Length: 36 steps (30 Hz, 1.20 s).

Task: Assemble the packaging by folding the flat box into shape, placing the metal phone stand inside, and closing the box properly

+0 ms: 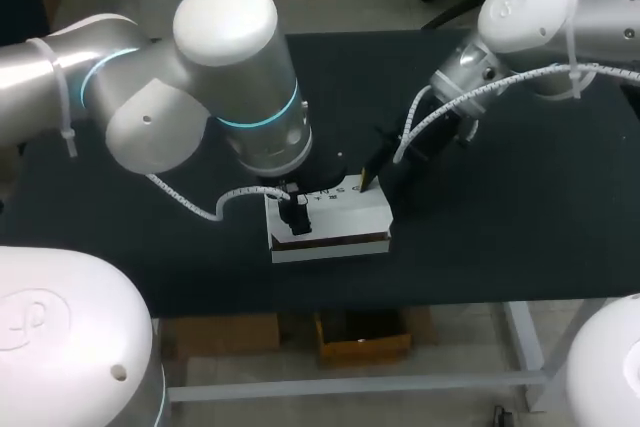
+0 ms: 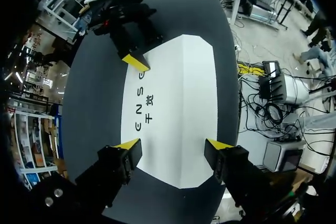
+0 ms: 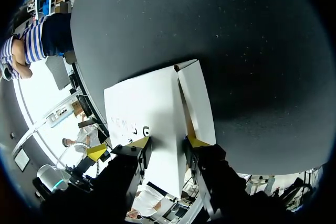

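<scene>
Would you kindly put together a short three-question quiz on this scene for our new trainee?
1. True or false: the white box lies on the black table.
2. Which is at the box: A) only the left hand, B) only the right hand, C) both?
3. Fill in: the left hand's fingers stand ____ over the box.

Key: 1 true; 2 C; 3 open.
</scene>
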Motion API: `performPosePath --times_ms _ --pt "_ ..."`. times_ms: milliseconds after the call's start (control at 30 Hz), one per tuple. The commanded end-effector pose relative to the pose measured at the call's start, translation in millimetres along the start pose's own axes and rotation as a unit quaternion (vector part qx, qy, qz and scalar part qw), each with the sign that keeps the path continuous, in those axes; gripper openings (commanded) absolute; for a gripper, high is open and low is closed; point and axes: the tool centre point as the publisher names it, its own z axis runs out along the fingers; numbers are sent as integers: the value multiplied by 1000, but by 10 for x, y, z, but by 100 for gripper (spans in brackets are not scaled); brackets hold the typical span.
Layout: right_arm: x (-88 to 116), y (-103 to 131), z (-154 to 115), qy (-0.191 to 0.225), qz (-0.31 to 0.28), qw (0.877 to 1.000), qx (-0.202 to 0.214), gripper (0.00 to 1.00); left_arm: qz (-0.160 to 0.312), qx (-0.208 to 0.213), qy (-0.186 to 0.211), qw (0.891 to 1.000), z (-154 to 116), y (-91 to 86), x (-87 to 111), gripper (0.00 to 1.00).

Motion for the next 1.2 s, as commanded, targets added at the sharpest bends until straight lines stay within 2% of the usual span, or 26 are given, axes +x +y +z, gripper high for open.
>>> performPosePath --times_ms 33,367,833,1200 --pt "-1 11 3 0 0 1000 3 38 -3 -2 -5 1000 51 -20 7 79" --pt "-1 11 3 0 0 1000 3 38 -16 -12 -26 999 132 10 -64 82" --pt "-1 11 3 0 0 1000 3 37 -10 -12 -78 997 185 42 -139 86" --pt "-1 11 3 0 0 1000 3 36 4 -14 -112 994 230 11 -79 73"
